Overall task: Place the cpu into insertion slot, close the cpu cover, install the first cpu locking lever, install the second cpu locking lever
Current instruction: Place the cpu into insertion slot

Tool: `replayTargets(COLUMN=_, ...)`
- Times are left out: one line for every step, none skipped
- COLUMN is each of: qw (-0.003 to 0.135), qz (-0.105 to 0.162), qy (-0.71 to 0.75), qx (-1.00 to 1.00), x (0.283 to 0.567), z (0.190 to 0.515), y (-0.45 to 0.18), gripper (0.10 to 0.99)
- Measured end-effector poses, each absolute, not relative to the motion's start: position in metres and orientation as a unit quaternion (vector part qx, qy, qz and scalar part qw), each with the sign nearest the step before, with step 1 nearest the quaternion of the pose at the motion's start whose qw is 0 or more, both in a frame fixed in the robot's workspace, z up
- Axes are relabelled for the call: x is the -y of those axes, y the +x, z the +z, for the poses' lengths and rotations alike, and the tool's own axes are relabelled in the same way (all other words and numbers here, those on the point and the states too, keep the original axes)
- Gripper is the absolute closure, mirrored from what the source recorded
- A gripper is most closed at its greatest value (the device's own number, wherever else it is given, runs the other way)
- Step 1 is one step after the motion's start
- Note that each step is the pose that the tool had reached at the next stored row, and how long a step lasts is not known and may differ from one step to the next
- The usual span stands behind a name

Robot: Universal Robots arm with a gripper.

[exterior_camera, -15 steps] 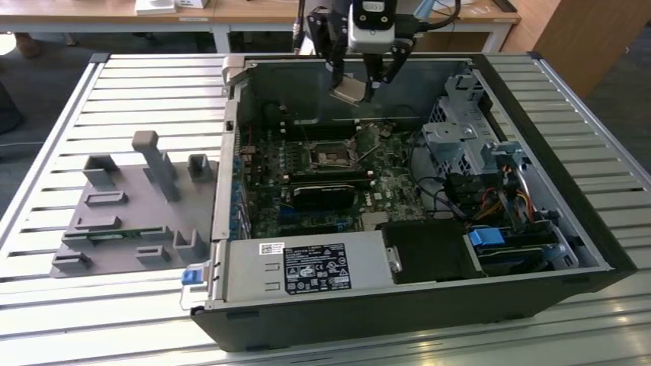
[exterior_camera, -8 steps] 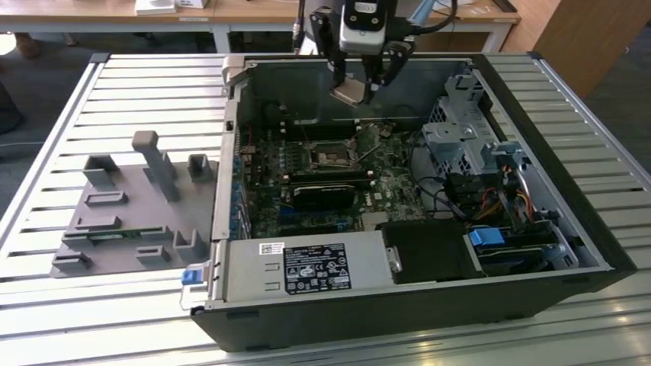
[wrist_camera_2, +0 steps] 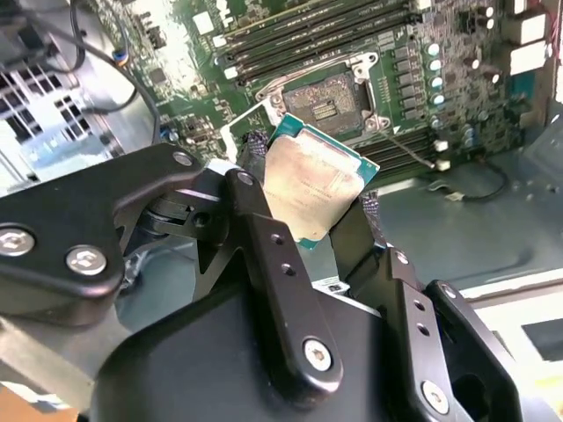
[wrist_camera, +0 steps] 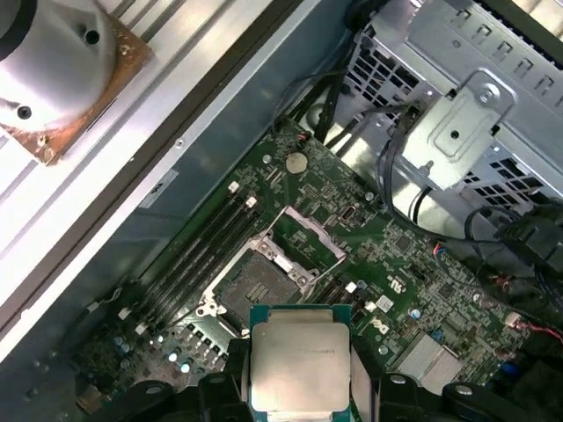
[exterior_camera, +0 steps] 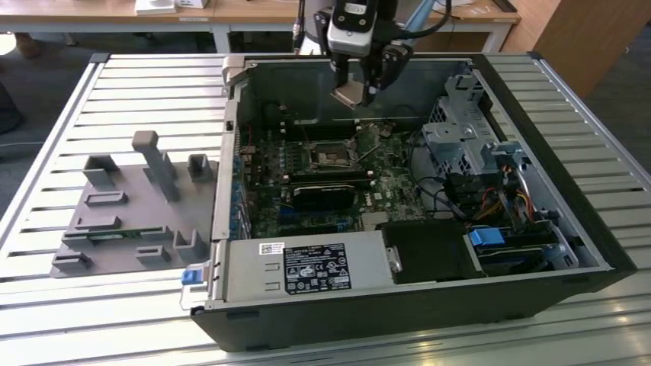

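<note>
On the exterior view's left, a grey fixture plate (exterior_camera: pixel 127 221) with upright blocks lies on a slatted metal table (exterior_camera: pixel 61 122), just beside an open computer case (exterior_camera: pixel 407 320) lying on its side. A blue tab (exterior_camera: pixel 194 276) sits at the case's near corner. Next to it, the silver power supply (exterior_camera: pixel 305 271) carries a large black label (exterior_camera: pixel 315 268) of dense print and marks, and a smaller white sticker (exterior_camera: pixel 270 248).

At the centre, the green motherboard (exterior_camera: pixel 305 175) lies exposed. The gripper (exterior_camera: pixel 356 91) hangs above it, over the far part of the case. Its black fingers (wrist_camera_2: pixel 255 176) are clenched on two opposite edges of the cpu (wrist_camera_2: pixel 312 180), silvery-beige top showing. The chip is in the air, clear of the board. Faint print on its lid cannot be made out.

The insertion slot (wrist_camera: pixel 259 286) lies bare beside the long black memory slots (wrist_camera_2: pixel 317 35). The cpu cover (wrist_camera: pixel 315 233) stands swung up off it.

On the exterior view's right are a perforated metal drive cage (exterior_camera: pixel 458 141) and coloured cables (exterior_camera: pixel 508 202).
</note>
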State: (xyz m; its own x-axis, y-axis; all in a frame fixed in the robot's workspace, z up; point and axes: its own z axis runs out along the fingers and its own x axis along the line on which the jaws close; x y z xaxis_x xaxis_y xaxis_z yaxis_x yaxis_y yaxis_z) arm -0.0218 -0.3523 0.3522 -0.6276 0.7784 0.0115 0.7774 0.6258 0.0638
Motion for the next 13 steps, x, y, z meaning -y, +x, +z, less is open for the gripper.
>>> replayTargets(qw=0.009, qz=0.031, qy=0.439, qx=-0.898, x=0.3523, z=0.3519, y=-0.0218, gripper=0.545)
replayTargets(qw=0.009, qz=0.031, qy=0.446, qx=-0.895, x=0.3523, z=0.3516, y=-0.0218, gripper=0.545)
replayTargets(qw=0.009, qz=0.031, qy=0.452, qx=-0.892, x=0.3523, z=0.3512, y=-0.0218, gripper=0.545)
replayTargets(qw=0.01, qz=0.031, qy=0.458, qx=-0.888, x=0.3523, z=0.3509, y=-0.0218, gripper=0.545)
replayTargets(qw=0.01, qz=0.03, qy=0.465, qx=-0.885, x=0.3523, z=0.3506, y=-0.0218, gripper=0.545)
replayTargets(qw=0.01, qz=0.03, qy=0.473, qx=-0.881, x=0.3523, z=0.3503, y=-0.0218, gripper=0.545)
replayTargets(qw=0.011, qz=0.03, qy=0.48, qx=-0.877, x=0.3523, z=0.35, y=-0.0218, gripper=0.545)
replayTargets(qw=0.011, qz=0.03, qy=0.488, qx=-0.873, x=0.3523, z=0.3497, y=-0.0218, gripper=0.545)
replayTargets(qw=0.011, qz=0.03, qy=0.496, qx=-0.868, x=0.3523, z=0.3493, y=-0.0218, gripper=0.545)
replayTargets(qw=0.011, qz=0.03, qy=0.504, qx=-0.863, x=0.3523, z=0.349, y=-0.0218, gripper=0.545)
replayTargets(qw=0.012, qz=0.03, qy=0.511, qx=-0.859, x=0.3523, z=0.3487, y=-0.0218, gripper=0.545)
replayTargets(qw=0.012, qz=0.03, qy=0.519, qx=-0.854, x=0.3523, z=0.3484, y=-0.0218, gripper=0.545)
replayTargets(qw=0.012, qz=0.03, qy=0.527, qx=-0.85, x=0.3523, z=0.3481, y=-0.0218, gripper=0.545)
